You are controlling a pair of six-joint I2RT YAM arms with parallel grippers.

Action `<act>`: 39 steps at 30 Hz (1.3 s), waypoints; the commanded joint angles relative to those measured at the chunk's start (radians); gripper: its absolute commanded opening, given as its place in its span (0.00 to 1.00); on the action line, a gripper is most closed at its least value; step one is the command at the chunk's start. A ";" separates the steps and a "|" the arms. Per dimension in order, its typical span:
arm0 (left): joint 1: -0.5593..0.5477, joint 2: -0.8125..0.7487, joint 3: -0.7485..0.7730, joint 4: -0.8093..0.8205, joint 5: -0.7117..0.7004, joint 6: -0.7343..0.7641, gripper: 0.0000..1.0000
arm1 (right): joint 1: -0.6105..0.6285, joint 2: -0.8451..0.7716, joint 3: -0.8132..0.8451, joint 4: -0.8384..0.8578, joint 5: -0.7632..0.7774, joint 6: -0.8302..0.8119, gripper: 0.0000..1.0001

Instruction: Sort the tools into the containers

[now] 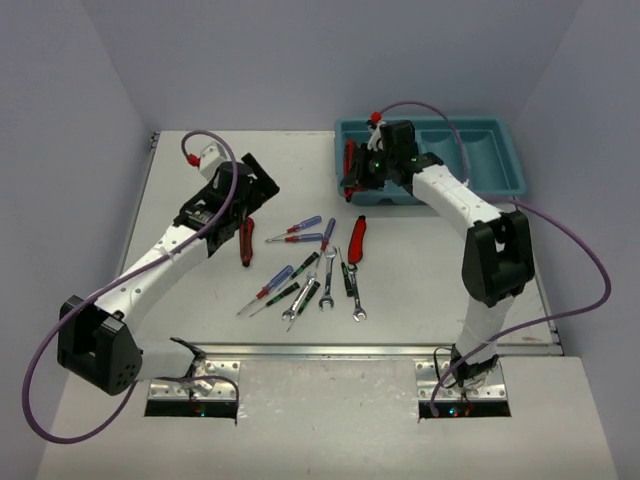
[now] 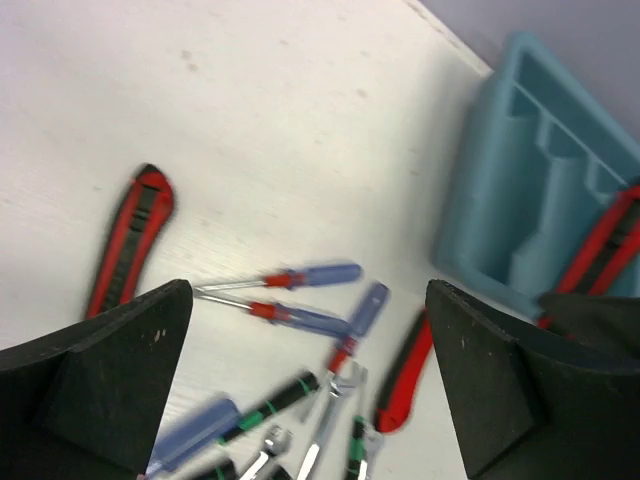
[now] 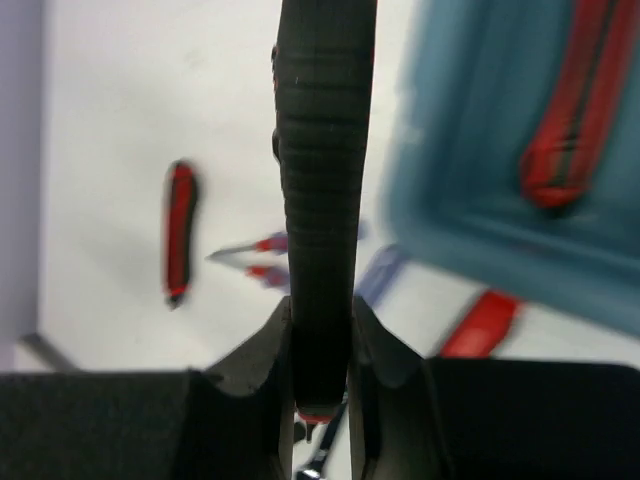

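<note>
My right gripper is shut on a red-and-black folding knife, held at the left end of the teal tray. Another knife lies in a tray compartment. My left gripper is open and empty, above a knife lying on the table; that knife also shows in the left wrist view. A further knife, blue-handled screwdrivers, black-and-green screwdrivers and three silver wrenches lie mid-table. The left wrist view shows the left gripper over the blue screwdrivers.
The white table ends at a metal strip near the arm bases. Grey walls stand at the left, back and right. The tray's right compartments show nothing inside. Purple cables loop beside both arms.
</note>
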 commanded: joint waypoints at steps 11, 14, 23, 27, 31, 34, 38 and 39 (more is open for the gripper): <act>0.153 0.247 -0.073 -0.053 0.100 0.218 1.00 | -0.153 0.574 0.916 -0.346 0.280 -0.305 0.36; 0.156 0.268 -0.073 -0.052 0.059 0.223 1.00 | -0.153 0.554 0.896 -0.324 0.235 -0.295 0.56; 0.170 0.397 -0.063 0.006 0.080 0.211 0.91 | -0.142 0.271 0.672 -0.327 0.190 -0.280 0.78; 0.170 0.472 -0.041 0.015 0.085 0.207 0.79 | -0.121 0.022 0.384 -0.245 0.154 -0.283 0.79; 0.171 0.538 -0.030 0.012 0.090 0.211 0.55 | -0.104 -0.097 0.249 -0.220 0.083 -0.266 0.80; 0.179 0.549 -0.039 0.011 0.095 0.206 0.33 | -0.088 -0.164 0.148 -0.166 -0.031 -0.253 0.91; 0.187 0.448 -0.086 0.022 0.087 0.171 0.01 | -0.042 -0.205 -0.004 -0.065 -0.270 -0.207 0.99; 0.187 0.415 -0.092 0.023 0.085 0.158 0.00 | -0.023 -0.201 -0.022 -0.046 -0.311 -0.204 0.99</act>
